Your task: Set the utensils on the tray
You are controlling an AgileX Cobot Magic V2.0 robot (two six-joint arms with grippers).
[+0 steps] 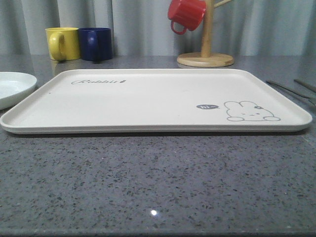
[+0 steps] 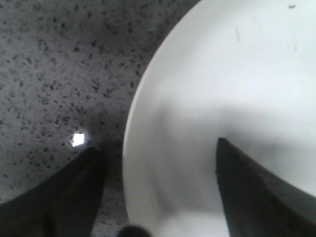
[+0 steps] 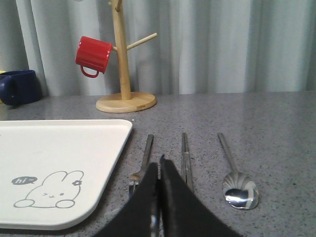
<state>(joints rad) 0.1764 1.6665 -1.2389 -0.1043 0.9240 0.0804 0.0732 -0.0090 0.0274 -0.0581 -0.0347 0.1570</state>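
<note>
The cream tray point(image 1: 148, 98) with the rabbit drawing lies flat in the middle of the table, nothing on it. Right of it, on the stone top, the utensils lie side by side: a fork point(image 3: 146, 152), a knife and a spoon point(image 3: 238, 192). From the front they appear as thin lines point(image 1: 289, 89) at the right edge. My right gripper point(image 3: 159, 166) is shut and empty, low over the table between fork and knife, hiding the fork's tines. My left gripper point(image 2: 158, 158) is open, straddling the rim of the round white plate point(image 2: 222, 74).
The white plate point(image 1: 12, 86) sits left of the tray. At the back stand a yellow mug point(image 1: 62, 43), a navy mug point(image 1: 96, 43) and a wooden mug tree point(image 1: 206, 52) with a red mug point(image 1: 185, 14) hanging on it. A grey curtain closes the back.
</note>
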